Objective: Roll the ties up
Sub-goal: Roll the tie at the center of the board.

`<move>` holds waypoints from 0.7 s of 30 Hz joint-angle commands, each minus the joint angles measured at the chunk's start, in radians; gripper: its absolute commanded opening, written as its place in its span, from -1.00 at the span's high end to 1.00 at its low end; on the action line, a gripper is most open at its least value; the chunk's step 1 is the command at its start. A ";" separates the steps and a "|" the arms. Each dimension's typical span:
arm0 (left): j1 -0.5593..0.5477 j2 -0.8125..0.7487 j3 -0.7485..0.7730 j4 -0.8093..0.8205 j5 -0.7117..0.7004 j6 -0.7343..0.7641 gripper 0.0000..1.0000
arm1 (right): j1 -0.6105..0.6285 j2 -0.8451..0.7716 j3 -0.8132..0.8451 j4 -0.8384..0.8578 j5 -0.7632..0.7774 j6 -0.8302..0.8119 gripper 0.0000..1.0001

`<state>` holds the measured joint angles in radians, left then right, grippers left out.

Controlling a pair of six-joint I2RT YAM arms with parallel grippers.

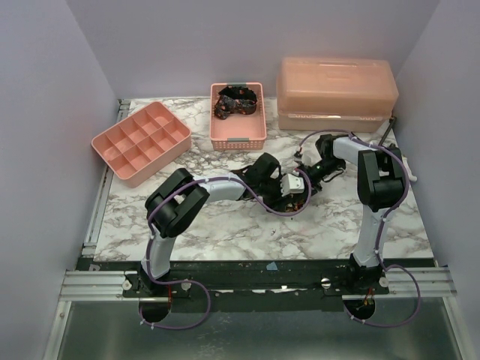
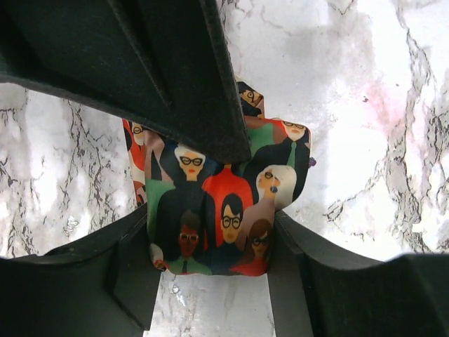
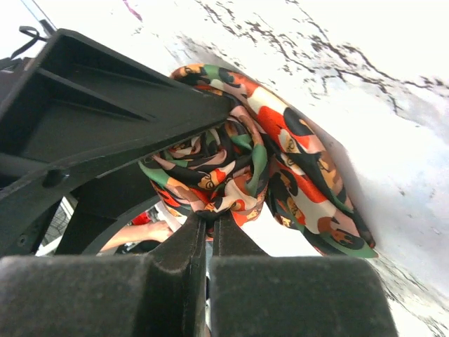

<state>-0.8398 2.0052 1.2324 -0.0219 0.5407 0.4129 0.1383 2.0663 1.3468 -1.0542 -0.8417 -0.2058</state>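
In the middle of the table (image 1: 217,225), the rolled tie (image 2: 224,210) sits clamped between the left gripper's (image 2: 210,235) fingers, while the right gripper (image 3: 208,228), its jaws pressed together, noses against the roll's folds.

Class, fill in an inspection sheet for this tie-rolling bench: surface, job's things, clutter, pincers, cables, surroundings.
Surface: white marble-patterned table with dark veins.
Job's things: printed tie, rolled up, at mid-table between the pincers; second tie bundled in the pink basket.
Clutter: divided pink tray at the back left; lidded pink box at the back right.
Pincers: left pincer straddles the roll, grip unclear; right pincer shut, tips against the roll's edge.
Cables: purple cables run along both arms and loop at the bases.
Surroundings: plain pale walls on three sides; metal rail at the near edge.
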 commanded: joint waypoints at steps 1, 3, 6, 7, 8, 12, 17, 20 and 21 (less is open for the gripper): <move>0.003 0.027 -0.005 -0.037 0.047 -0.024 -0.11 | 0.000 0.057 -0.035 0.109 0.247 -0.018 0.99; 0.004 0.036 0.018 -0.033 0.062 -0.029 -0.14 | -0.002 0.061 -0.041 0.122 0.267 -0.019 0.99; 0.002 0.057 0.054 -0.039 0.070 -0.034 -0.04 | -0.002 0.071 -0.024 0.125 0.268 -0.014 0.99; 0.002 0.065 0.064 -0.051 0.070 -0.031 0.08 | -0.002 0.074 -0.015 0.120 0.264 -0.015 0.99; 0.001 0.075 0.080 -0.068 0.064 -0.028 0.23 | -0.002 0.074 -0.001 0.112 0.259 -0.016 0.99; -0.001 0.093 0.073 -0.127 0.022 0.004 0.71 | -0.038 0.037 0.025 0.037 0.173 -0.027 0.30; -0.002 0.120 0.052 -0.190 -0.007 0.062 0.90 | -0.132 0.035 0.039 -0.085 0.021 -0.072 -0.63; -0.003 0.122 0.035 -0.198 -0.009 0.072 0.92 | -0.164 0.001 0.048 -0.071 0.012 -0.080 -0.75; -0.003 0.122 0.033 -0.201 -0.008 0.072 0.92 | -0.164 -0.012 0.045 -0.050 0.021 -0.063 -0.76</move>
<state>-0.8383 2.0521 1.3117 -0.0731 0.5869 0.4431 -0.0040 2.0815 1.3708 -1.1194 -0.8051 -0.2481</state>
